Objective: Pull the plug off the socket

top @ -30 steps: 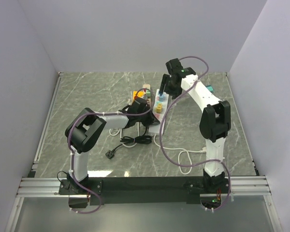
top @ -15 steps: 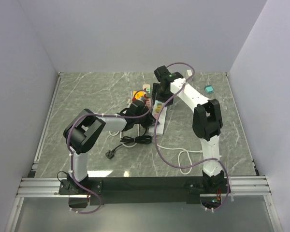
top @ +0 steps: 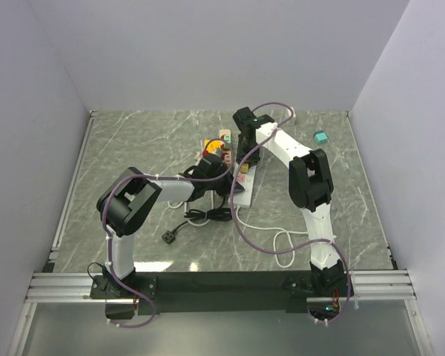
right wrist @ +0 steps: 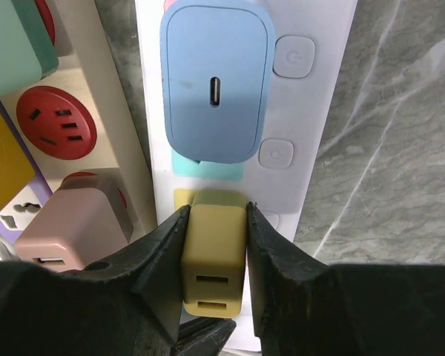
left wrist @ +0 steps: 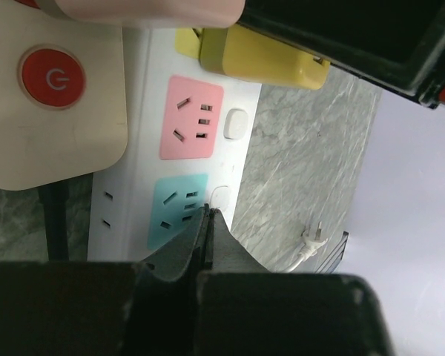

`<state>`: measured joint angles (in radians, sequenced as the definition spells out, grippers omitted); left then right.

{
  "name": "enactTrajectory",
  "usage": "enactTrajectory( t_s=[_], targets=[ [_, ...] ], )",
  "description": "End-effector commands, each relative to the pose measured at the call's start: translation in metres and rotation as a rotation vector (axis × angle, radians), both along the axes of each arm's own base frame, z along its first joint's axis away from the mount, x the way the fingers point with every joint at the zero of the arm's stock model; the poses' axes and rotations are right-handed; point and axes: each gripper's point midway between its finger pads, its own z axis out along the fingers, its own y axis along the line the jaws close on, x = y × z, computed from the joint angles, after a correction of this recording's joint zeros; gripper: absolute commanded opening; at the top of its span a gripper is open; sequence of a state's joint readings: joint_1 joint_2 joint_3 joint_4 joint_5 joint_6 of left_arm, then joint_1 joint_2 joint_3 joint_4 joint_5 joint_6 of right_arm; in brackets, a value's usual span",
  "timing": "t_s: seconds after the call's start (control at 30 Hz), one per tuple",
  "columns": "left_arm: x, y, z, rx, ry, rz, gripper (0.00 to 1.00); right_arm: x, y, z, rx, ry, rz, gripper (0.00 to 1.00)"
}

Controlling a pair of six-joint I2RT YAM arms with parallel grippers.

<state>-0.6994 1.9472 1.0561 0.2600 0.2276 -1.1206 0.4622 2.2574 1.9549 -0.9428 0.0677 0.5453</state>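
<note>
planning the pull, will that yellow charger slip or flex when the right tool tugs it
Likely rigid: the yellow charger is a boxy, hard-looking block. Its smooth sides might slip in the right tool. The thin white power strip may lift with it.

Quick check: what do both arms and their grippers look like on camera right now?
The left arm and right arm both have white links with bulky black joints, and a mauve cable loops loosely along each. The left gripper and right gripper have matte black, tapered fingers.

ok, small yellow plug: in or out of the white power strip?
In. The small yellow plug sits seated on the white power strip, right gripper shut on its sides.
</note>
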Motion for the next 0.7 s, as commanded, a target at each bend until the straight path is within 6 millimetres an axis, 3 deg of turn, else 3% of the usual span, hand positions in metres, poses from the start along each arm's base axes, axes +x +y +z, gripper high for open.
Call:
enactTrajectory(
  t_s=[0.0,0.07,0.2,0.3,0.67],
  targets=[
    [-0.026,0.034,-0.059,0.209,0.153,0.006,0.00,0.004,-0.001,0.006,0.005,-0.025,-0.010,0.08],
    [-0.020,0.031,-0.052,0.207,0.135,0.010,0.00,0.002,-0.001,0.011,0.009,-0.035,-0.005,0.00],
    [0.003,0.021,-0.023,0.180,0.076,0.033,0.00,0.000,-0.003,0.016,0.007,-0.041,0.009,0.00],
    [0.015,0.019,-0.013,0.195,0.045,0.055,0.00,-0.001,-0.003,0.017,0.009,-0.039,0.018,0.00],
    [0.027,0.025,-0.029,0.266,0.070,0.090,0.00,-0.002,0.003,0.024,0.034,-0.038,0.041,0.00]
  ],
)
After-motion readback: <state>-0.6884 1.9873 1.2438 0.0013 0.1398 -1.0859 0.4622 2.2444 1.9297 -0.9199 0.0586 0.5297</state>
